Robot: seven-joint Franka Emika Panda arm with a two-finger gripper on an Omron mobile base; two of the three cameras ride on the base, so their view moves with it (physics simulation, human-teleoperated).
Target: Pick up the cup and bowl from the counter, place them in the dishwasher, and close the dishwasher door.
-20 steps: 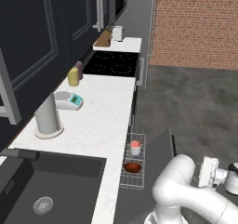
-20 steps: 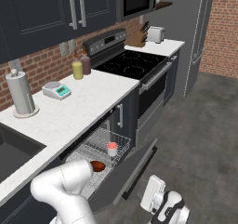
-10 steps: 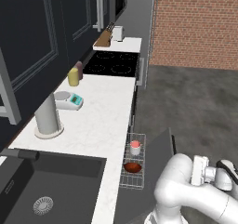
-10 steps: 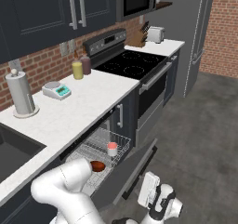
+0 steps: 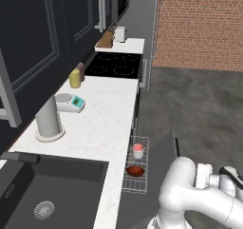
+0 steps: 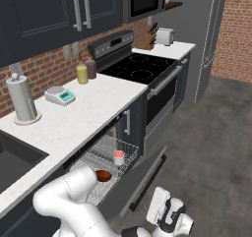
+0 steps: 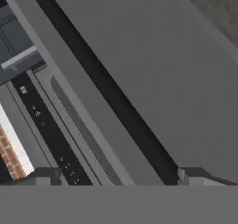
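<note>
Two of the task's items, the cup [image 5: 138,150] and the bowl [image 5: 135,170], already sit in the pulled-out rack [image 6: 109,158] of the dishwasher, the cup just beyond the bowl and apart from it, both well above and behind the gripper [image 6: 170,220]. Remaining work, by my judgement, is the closing of the door [image 6: 135,179], which hangs partly lowered, its free top edge slanting out into the aisle toward the gripper. Gripper status: low over the floor, out in front of the door and below its free edge; jaws stand fully spread and hold nothing. From the hand view, the fingertips [image 7: 45,177] point at the door's flat grey face [image 7: 153,74], which lies close ahead and runs diagonally across that picture; whether there is contact I cannot tell. Governing relation for the next move: the door lies up and toward the surface [image 5: 97,123] from the gripper, with its long axis running along the cabinet line, parallel to the surface's front edge. A push would therefore need to go upward and inward against the outer face, applied near the free edge for leverage. Risk noted: the rack projects past the cabinet front, so the door may meet it before latching unless the rack slides in with the push. Items on the surface lie far from the gripper and play no part.
</note>
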